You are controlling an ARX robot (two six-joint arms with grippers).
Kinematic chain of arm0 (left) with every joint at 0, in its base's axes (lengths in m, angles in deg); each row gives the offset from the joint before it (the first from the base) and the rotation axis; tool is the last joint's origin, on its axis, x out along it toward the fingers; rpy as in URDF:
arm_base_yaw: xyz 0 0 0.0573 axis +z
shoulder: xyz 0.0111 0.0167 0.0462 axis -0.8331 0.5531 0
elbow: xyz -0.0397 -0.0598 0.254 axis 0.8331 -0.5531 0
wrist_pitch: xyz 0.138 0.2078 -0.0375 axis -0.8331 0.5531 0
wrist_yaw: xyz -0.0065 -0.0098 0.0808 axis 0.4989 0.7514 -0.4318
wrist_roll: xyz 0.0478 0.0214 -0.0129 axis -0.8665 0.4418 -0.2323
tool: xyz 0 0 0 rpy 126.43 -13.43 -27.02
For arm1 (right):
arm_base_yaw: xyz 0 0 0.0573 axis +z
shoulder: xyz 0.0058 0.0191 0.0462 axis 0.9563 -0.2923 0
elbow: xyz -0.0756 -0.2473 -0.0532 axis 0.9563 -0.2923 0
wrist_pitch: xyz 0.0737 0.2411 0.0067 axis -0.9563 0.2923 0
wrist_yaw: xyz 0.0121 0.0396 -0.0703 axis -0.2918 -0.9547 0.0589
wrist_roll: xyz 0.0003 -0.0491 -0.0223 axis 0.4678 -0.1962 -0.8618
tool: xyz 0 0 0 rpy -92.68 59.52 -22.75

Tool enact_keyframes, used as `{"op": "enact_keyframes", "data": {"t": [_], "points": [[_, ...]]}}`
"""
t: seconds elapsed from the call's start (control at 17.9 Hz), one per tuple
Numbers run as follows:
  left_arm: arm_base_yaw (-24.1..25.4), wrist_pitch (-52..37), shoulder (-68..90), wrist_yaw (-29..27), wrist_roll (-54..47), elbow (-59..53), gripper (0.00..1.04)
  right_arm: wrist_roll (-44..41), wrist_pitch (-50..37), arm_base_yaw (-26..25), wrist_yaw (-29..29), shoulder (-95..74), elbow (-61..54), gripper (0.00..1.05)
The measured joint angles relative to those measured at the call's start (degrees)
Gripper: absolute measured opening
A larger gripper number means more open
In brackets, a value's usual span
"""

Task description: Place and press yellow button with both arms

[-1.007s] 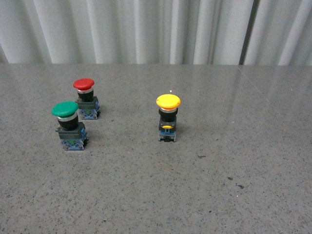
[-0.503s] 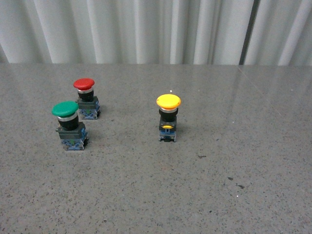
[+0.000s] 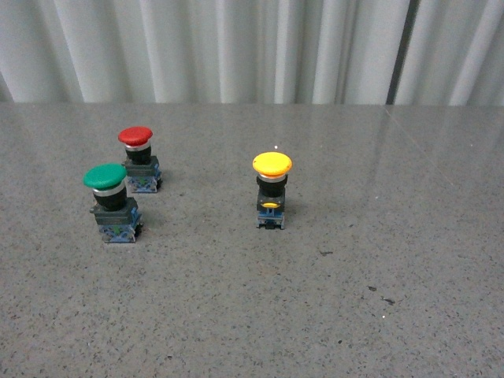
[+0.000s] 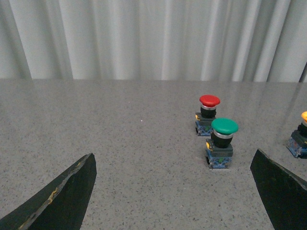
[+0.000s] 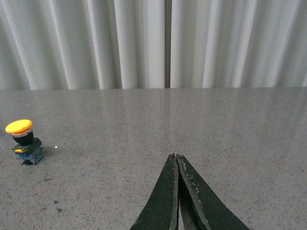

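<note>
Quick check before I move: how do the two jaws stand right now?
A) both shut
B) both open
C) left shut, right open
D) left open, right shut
D: the left gripper shows its jaws spread wide apart with nothing between, while the right gripper has its jaws pressed together.

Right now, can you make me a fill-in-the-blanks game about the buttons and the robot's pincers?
1. The button standing alone has a ____ cap.
2. The green button stands nearer the camera than the ____ button.
3. The left pincer is ____.
4. The right pincer is ____.

Missing words: yellow, red, open, shut.
</note>
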Motion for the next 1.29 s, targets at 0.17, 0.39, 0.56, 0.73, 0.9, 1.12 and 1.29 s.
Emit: {"op": "enact_keyframes", "data": {"t": [0.17, 0.39, 0.56, 0.73, 0.9, 1.12, 1.29], "points": [[0.0, 0.0, 0.0, 0.0, 0.0, 0.0, 0.98, 0.0, 1.05, 0.0, 0.0, -0.2, -0.09, 0.02], [0.0, -0.02, 0.0, 0.0, 0.02, 0.0, 0.98, -0.02, 1.09, 0.0, 0.02, -0.17, -0.09, 0.05], [0.0, -0.04, 0.0, 0.0, 0.02, 0.0, 0.98, -0.02, 1.09, 0.0, 0.02, -0.17, -0.11, 0.44], [0.0, -0.02, 0.0, 0.0, 0.02, 0.0, 0.98, -0.02, 1.09, 0.0, 0.02, -0.17, -0.09, 0.82], [0.0, -0.04, 0.0, -0.02, 0.02, 0.0, 0.98, 0.0, 1.09, 0.0, 0.02, -0.17, -0.09, 1.0], [0.0, -0.04, 0.0, -0.02, 0.02, 0.0, 0.98, 0.0, 1.09, 0.0, 0.02, -0.17, -0.09, 0.98], [0.0, -0.02, 0.0, 0.0, 0.0, 0.0, 0.98, 0.0, 1.09, 0.0, 0.02, -0.17, -0.09, 0.98]]}}
